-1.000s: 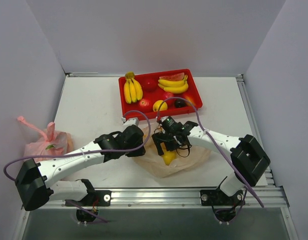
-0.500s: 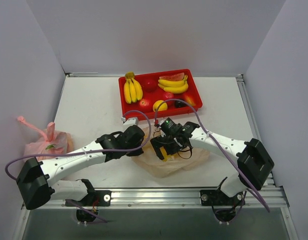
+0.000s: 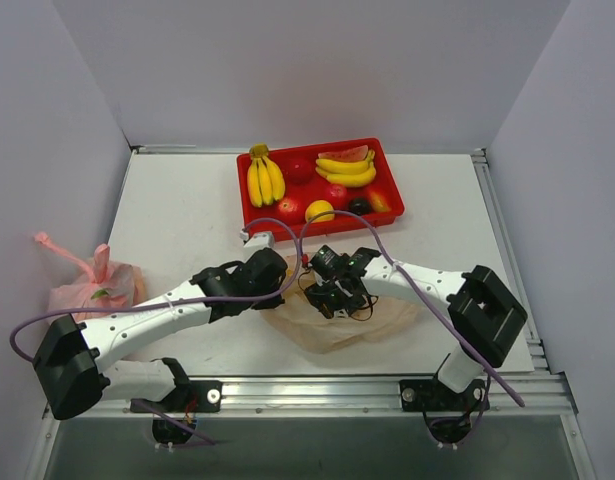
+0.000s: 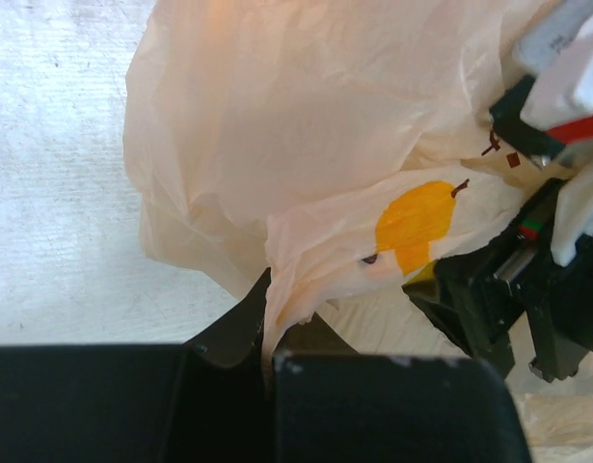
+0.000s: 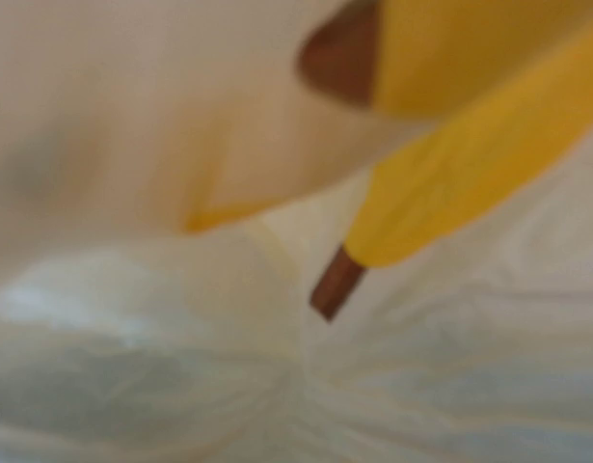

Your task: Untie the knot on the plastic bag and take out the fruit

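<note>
The pale peach plastic bag (image 3: 317, 330) lies crumpled near the front middle of the table. My left gripper (image 3: 277, 285) is at its left edge, shut on a fold of the bag's film (image 4: 277, 289), pinched between the jaws (image 4: 267, 333). My right gripper (image 3: 327, 298) points down into the bag's mouth. Its black fingers (image 4: 460, 309) lie beside a yellow fruit (image 4: 417, 222) with a brown stem, seen bare inside the bag. The right wrist view is blurred: the yellow fruit (image 5: 470, 164) is very close over the film (image 5: 180, 367), and no fingers show. The knot is not visible.
A red tray (image 3: 249, 215) at the back holds banana bunches (image 3: 264, 180), red apples, an orange, a dark fruit and a watermelon slice. A knotted pink bag (image 3: 92, 285) lies by the left wall. Cables loop over both arms.
My right gripper has moved toward the front in the bag, covering the yellow fruit in the top view. The left arm has barely moved and keeps hold of the film.
</note>
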{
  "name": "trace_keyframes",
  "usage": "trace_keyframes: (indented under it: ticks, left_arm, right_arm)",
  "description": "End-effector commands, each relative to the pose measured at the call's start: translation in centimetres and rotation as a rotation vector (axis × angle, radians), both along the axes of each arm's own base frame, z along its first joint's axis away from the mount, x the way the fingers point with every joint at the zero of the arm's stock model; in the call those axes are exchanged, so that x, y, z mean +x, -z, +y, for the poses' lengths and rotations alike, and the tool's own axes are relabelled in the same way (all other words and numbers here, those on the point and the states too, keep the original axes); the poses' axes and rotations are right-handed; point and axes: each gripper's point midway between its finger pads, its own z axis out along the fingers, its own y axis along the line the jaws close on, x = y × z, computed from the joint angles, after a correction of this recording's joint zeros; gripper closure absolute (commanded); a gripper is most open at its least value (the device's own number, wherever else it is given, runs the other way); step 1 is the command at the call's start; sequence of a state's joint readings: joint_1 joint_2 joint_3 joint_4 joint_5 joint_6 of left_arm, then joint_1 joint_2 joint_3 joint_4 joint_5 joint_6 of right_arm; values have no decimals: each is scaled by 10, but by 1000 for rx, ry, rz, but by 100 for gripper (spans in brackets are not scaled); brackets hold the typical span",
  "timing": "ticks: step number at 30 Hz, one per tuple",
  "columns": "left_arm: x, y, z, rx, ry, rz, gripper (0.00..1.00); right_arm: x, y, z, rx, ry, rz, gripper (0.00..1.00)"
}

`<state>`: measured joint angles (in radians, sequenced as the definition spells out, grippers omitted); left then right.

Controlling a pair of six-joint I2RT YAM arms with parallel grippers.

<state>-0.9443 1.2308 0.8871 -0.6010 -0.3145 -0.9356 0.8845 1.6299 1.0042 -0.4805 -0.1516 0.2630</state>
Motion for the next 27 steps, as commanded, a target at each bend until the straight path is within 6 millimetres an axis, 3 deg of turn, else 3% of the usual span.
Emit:
trace_keyframes:
  ticks: [1, 3, 8, 12, 17, 27]
  left_arm:
    - [19, -17, 1, -22, -25, -70, 100]
    - [25, -22, 3, -14, -19, -87, 100]
    - [50, -47, 18, 9, -30, -166, 100]
    - [58, -65, 30, 55, -12, -240, 100]
    - [48, -53, 45, 92, -4, -240, 100]
    - [22, -54, 82, 118, -62, -226, 100]
  right_arm:
    - [3, -18, -6, -12, -22, -65, 67]
    - [10, -30, -1, 29, -22, -113, 79]
    - [34, -55, 18, 107, -36, -226, 90]
    - [52, -67, 38, 172, -43, -298, 100]
    - [51, -83, 45, 272, -58, -352, 100]
    - [24, -187, 52, 598, -219, -509, 97]
